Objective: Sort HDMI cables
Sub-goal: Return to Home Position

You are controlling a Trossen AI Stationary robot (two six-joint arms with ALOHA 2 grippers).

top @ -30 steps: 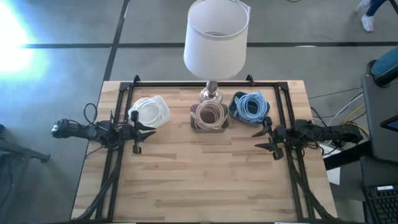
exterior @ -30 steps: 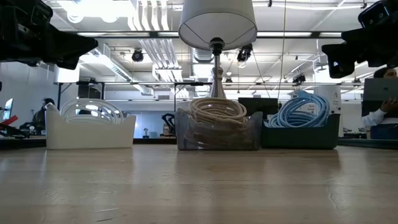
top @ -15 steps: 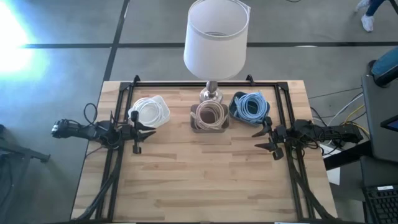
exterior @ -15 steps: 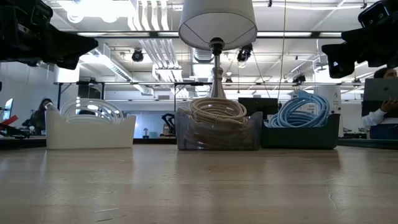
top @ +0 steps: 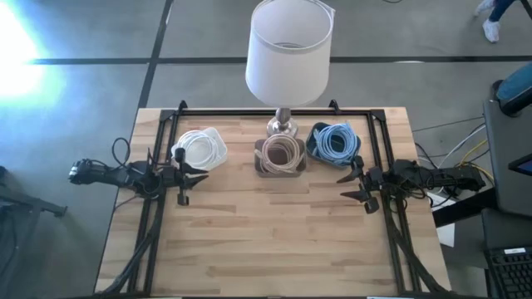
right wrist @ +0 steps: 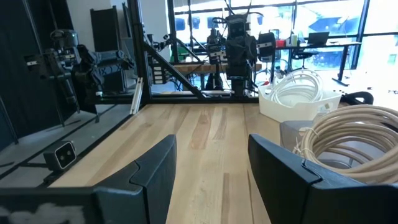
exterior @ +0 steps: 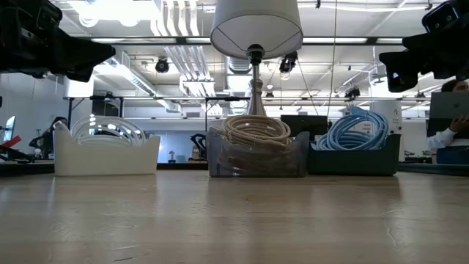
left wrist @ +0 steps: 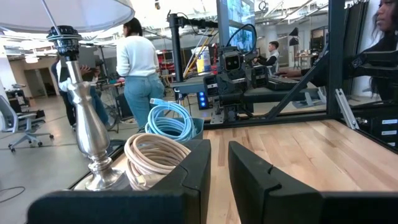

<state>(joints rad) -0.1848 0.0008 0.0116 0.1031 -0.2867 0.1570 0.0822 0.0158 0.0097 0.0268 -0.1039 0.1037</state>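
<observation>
Pale wood-plank table (top: 266,249) is carrying a tall white-shade lamp (top: 288,50) at the back. HDMI cables are lying sorted by colour: white coils (top: 199,148) in white bin (exterior: 106,158), beige coils (top: 280,152) in clear bin (exterior: 256,167), lt-blue coils (top: 335,141) in dark bin (exterior: 355,161). Left gripper (top: 193,174) is hanging beside the white bin, fingers narrowly parted and empty. Right gripper (top: 349,184) is hanging nr the dark bin, fingers wider and empty. Both are sitting at the table sides, prob. homing; nothing's obstructing.

Wood table (top: 274,241), shiny metal lamp stem (left wrist: 87,124), seemingly plastic white bin (exterior: 106,158)

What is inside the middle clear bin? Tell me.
Beige HDMI cables, coiled and piled, rise above the rim of the clear bin. How many cannot be counted; the lower coils are covered.
</observation>
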